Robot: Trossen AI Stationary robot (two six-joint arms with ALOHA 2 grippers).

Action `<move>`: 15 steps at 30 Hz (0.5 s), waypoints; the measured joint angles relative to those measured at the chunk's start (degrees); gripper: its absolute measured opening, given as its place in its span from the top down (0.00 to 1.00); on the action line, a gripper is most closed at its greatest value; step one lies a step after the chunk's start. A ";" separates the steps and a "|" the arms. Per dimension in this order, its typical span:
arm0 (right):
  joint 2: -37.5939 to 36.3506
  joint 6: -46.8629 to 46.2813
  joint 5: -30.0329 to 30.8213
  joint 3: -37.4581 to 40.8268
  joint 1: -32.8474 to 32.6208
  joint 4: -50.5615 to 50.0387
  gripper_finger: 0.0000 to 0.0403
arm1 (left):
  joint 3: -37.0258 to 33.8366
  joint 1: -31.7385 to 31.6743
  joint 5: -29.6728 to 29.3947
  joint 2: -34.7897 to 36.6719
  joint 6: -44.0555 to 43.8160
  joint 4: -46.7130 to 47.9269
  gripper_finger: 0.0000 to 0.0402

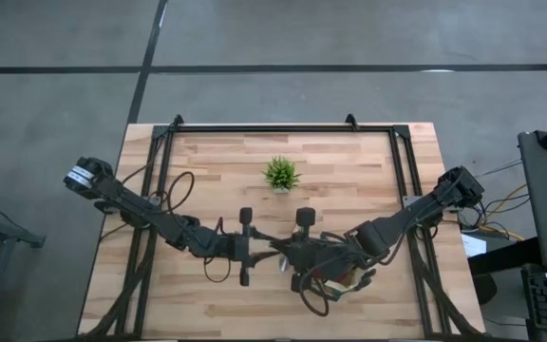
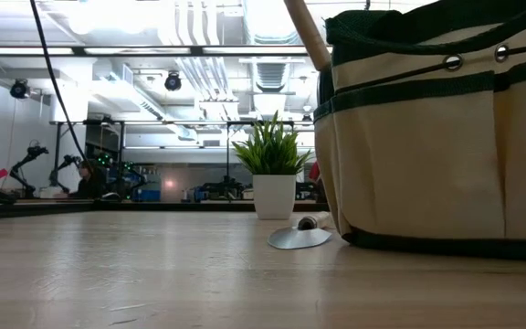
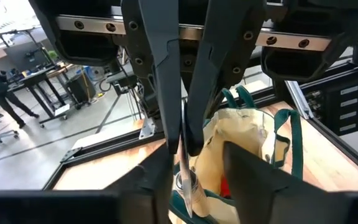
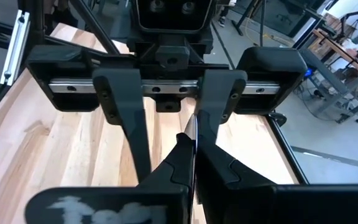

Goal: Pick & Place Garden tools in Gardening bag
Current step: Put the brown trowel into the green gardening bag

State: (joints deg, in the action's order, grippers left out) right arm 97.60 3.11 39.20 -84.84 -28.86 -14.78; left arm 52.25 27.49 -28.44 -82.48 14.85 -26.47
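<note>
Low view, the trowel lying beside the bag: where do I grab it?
Likely the short neck rising from the trowel, from above on the side away from the bag: its blade lies flat on the table, offering no edge.

So I'm looking at a light wooden butcher-block table with a black metal frame running round its edges. On it there's a small potted plant in a white pot near the far middle. The gardening bag sits directly on the wood toward my near right side. Just beside its base, from table level, I see a silver trowel lying flat on the boards.
</note>
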 joint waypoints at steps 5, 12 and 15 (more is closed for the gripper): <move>-0.14 0.06 0.00 0.00 -0.12 -0.13 0.98 | 0.00 0.11 -2.56 0.05 -0.02 0.14 0.53; -1.10 0.37 0.00 -0.02 -0.41 -0.45 0.98 | 0.00 0.67 -7.30 0.24 2.23 0.96 0.41; -1.81 0.92 0.05 -0.02 -0.62 -0.28 0.98 | 0.00 1.60 -7.27 0.28 3.60 1.08 0.39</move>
State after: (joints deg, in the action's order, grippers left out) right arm 95.79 4.03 39.25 -84.86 -29.48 -15.06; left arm 52.25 29.08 -35.70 -82.19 18.46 -25.39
